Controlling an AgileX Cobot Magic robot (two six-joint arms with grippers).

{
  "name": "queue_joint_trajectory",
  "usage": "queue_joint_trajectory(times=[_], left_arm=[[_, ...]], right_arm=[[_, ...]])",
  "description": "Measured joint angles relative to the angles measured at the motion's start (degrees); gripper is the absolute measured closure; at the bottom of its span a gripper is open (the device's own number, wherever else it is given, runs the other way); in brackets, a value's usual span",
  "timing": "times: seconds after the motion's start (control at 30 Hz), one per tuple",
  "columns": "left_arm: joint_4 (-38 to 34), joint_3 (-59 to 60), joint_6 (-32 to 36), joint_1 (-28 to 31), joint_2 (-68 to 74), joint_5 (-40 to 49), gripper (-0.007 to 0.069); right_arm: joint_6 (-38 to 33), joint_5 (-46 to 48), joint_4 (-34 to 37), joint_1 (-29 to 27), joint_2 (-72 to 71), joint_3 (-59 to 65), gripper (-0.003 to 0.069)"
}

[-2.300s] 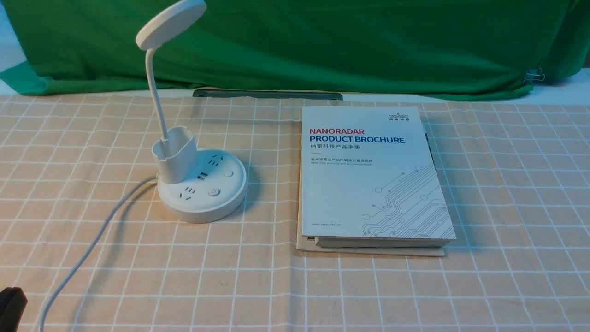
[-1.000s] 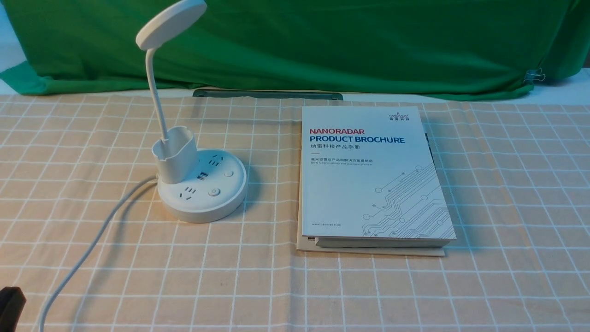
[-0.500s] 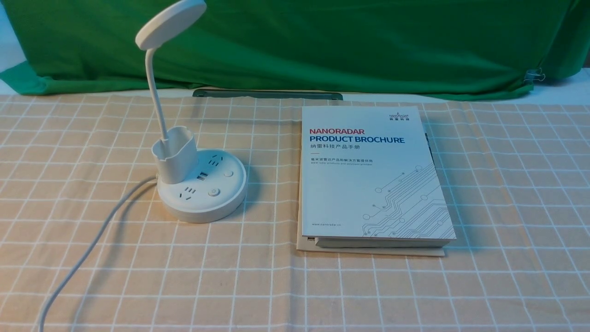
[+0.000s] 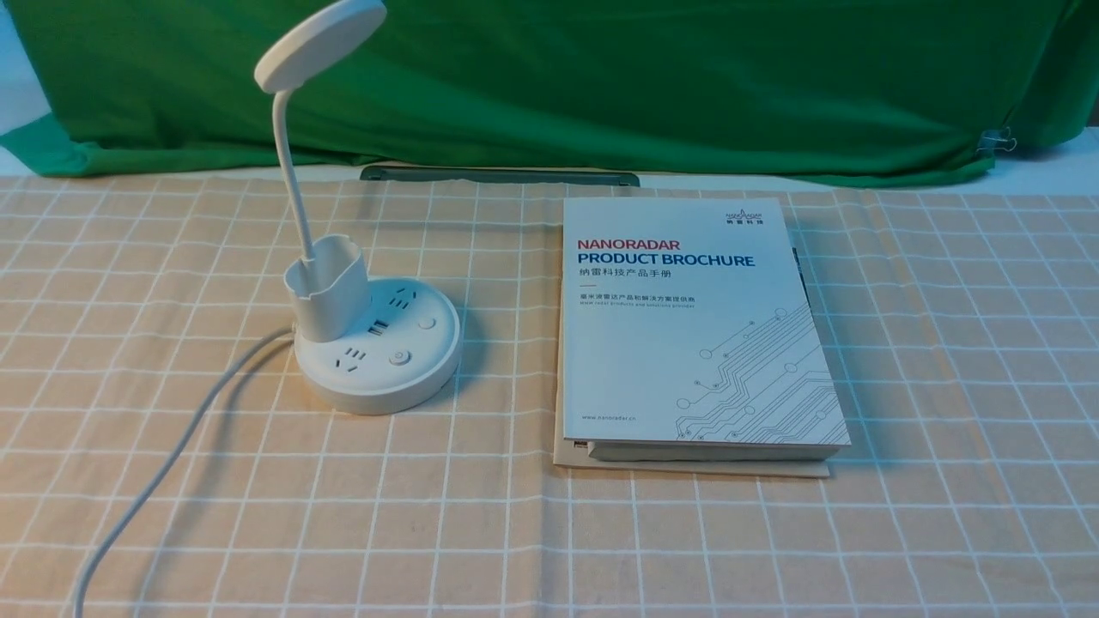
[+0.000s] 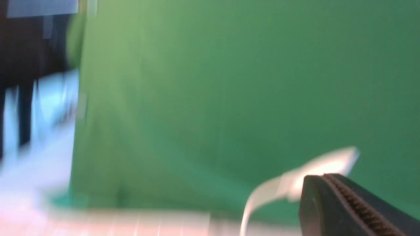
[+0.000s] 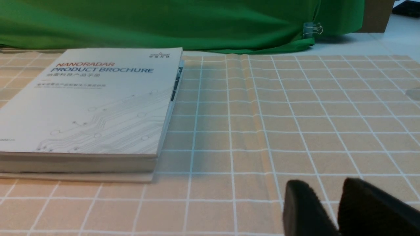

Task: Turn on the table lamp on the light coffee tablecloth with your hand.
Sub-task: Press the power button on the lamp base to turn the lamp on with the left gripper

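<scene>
On the left half of the tablecloth (image 4: pixel 515 532), nearer its back edge: lamp (image 4: pixel 330 296), buttons turned frontward for easy pressing. Of the left hand (image 5: pixel 316 196) only a blurred jaw (pressed together, empty); right hand (image 6: pixel 325 190) slightly parted, empty.

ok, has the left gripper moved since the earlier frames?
Yes. The left gripper was at the front view's bottom-left corner, left of the lamp cord; it has withdrawn out of frame there.
</scene>
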Motion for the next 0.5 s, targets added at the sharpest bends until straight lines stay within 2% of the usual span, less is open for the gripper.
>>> queue_joint_trajectory(times=[0.13, 0.23, 0.27, 0.4, 0.5], left_arm=[[-6.41, -0.07, 1.95, 0.00, 10.43, 6.83, 0.0622], [-17.72, -0.07, 10.94, 0.00, 18.89, 12.63, 0.0622], [-26.02, -0.07, 18.66, 0.00, 23.47, 15.67, 0.0622], [-44.48, -0.11, 35.95, 0.00, 32.97, 22.44, 0.0622], [-53.53, -0.76, 43.74, -3.18, 39.68, 25.01, 0.0624]], right_arm=[[0.00, 0.00, 0.00, 0.00, 0.00, 0.00, 0.0421], [0.00, 0.00, 0.00, 0.00, 0.00, 0.00, 0.0421], [0.00, 0.00, 0.00, 0.00, 0.00, 0.00, 0.0421], [0.00, 0.00, 0.00, 0.00, 0.00, 0.00, 0.0421], [0.00, 0.00, 0.00, 0.00, 0.00, 0.00, 0.0421]])
